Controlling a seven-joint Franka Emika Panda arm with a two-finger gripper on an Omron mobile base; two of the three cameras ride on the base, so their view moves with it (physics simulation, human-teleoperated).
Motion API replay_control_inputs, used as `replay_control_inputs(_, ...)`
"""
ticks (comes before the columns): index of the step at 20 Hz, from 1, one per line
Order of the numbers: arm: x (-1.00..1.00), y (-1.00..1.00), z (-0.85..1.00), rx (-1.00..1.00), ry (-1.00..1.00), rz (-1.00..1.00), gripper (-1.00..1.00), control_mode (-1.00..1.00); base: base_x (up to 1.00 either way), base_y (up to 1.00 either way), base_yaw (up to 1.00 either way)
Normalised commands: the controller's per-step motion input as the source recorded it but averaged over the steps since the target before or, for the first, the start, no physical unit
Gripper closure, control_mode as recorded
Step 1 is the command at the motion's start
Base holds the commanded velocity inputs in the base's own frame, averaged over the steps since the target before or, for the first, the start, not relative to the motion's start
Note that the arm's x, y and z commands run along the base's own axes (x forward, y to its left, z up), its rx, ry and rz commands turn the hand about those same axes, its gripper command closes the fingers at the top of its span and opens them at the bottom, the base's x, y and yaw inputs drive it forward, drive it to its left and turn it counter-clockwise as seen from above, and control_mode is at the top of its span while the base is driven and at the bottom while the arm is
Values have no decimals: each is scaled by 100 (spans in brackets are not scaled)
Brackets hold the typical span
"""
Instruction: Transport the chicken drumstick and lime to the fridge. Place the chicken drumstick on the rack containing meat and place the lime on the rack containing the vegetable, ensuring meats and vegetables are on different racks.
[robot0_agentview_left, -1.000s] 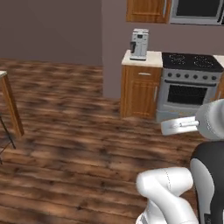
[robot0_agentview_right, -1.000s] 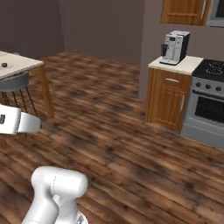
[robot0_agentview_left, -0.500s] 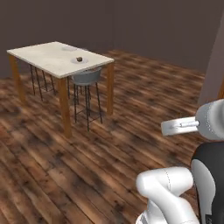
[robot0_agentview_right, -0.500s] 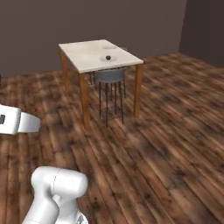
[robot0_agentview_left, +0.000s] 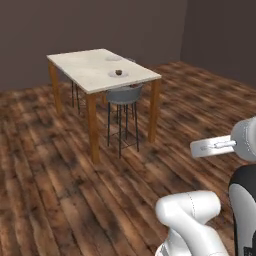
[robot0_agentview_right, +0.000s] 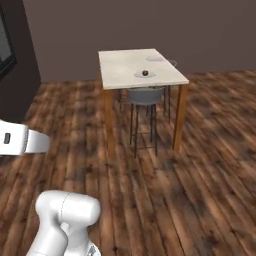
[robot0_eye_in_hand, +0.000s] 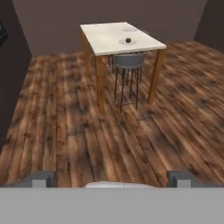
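One small dark lump, too far off to identify, sits on a pale plate on the desk, well ahead of the claw. If it is the chicken drumstick, it should be light, firm and slightly greasy, best pinched across the plump end. The claw's fingertips stand wide apart with nothing between them. A second plate lies beyond the first. A grey stool tucked under the near desk edge and the wooden legs could hinder a close approach. Bare plank floor lies between claw and desk.
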Motion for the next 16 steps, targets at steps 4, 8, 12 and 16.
replay_control_inputs(4,0,0,0,0,0,0,-100,100,100,-60,28)
replay_control_inputs(8,0,0,0,0,0,0,-100,100,100,-67,28)
replay_control_inputs(12,0,0,0,0,0,0,-100,100,100,-64,26)
replay_control_inputs(16,0,0,0,0,0,0,-100,100,100,-60,25)
